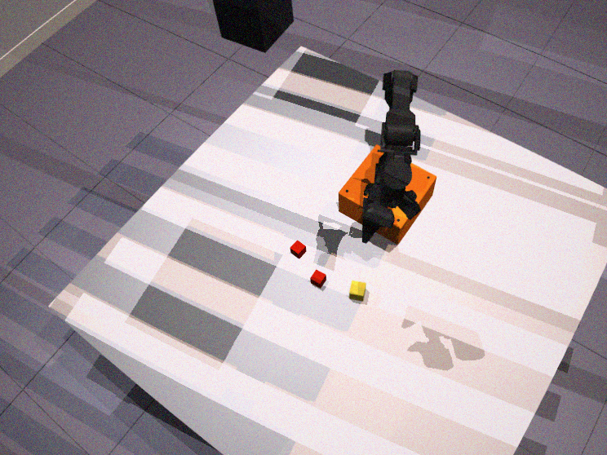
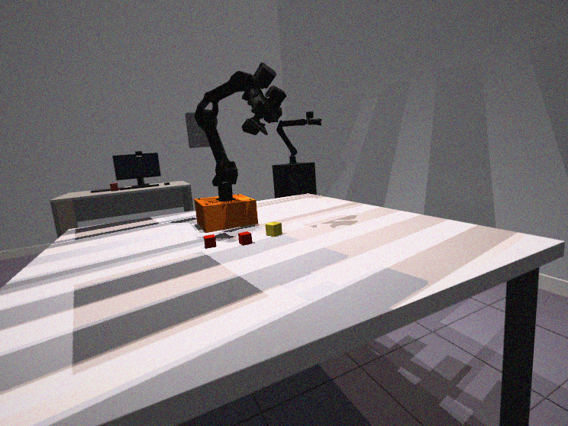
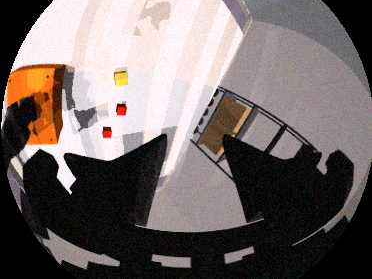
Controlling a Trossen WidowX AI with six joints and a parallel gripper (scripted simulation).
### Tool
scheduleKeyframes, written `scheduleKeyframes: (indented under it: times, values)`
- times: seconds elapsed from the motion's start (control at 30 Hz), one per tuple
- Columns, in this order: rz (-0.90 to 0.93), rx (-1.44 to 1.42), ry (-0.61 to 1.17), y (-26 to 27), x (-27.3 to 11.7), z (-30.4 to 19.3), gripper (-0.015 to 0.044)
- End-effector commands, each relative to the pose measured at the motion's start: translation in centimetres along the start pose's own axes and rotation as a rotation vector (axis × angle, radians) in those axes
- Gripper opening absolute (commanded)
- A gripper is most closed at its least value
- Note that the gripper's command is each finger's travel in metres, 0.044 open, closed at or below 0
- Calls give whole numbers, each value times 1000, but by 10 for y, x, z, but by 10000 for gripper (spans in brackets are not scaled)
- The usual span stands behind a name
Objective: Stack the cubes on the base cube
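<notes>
The yellow base cube [image 1: 357, 290] [image 2: 273, 228] [image 3: 121, 78] sits flat on the table, slightly larger than the red ones; nothing is on top of it. One loose red cube [image 1: 318, 278] [image 2: 245, 238] [image 3: 121, 109] lies close to it, in the middle of the row. The other loose red cube [image 1: 298, 249] [image 2: 210, 240] [image 3: 107, 132] lies farther along. The three cubes stand apart. My gripper [image 1: 388, 225] [image 2: 273, 127] [image 3: 195, 138] is open and empty, high above the table, on the arm-base side of the cubes. No cube is between its fingers.
The orange arm base [image 1: 354, 194] [image 2: 227, 214] [image 3: 45, 88] stands on the white table [image 1: 480, 252] [image 2: 303, 336] behind the cubes. A black pedestal [image 1: 255, 9] [image 2: 294, 179] with another arm and a desk with a monitor [image 2: 136, 166] stand beyond the table. Shadows cross the table top.
</notes>
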State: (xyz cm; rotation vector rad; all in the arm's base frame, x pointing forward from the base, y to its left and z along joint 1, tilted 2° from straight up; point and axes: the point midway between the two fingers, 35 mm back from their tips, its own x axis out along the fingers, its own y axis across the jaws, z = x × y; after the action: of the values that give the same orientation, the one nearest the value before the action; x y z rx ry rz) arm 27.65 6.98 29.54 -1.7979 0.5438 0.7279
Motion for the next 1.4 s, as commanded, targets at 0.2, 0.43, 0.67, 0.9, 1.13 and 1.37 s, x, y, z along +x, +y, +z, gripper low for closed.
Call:
scheduleKeyframes:
  times: [0.2,0.43,0.67,0.9,1.13,1.37]
  values:
    - [235,47,40,37,66,-41,265]
    - [393,121,41,75,104,-76,265]
    - [536,220,17,124,131,-110,265]
    - [657,343,-30,179,149,-139,265]
    - [743,472,-88,233,157,-157,265]
    - [745,476,-90,253,181,-151,265]
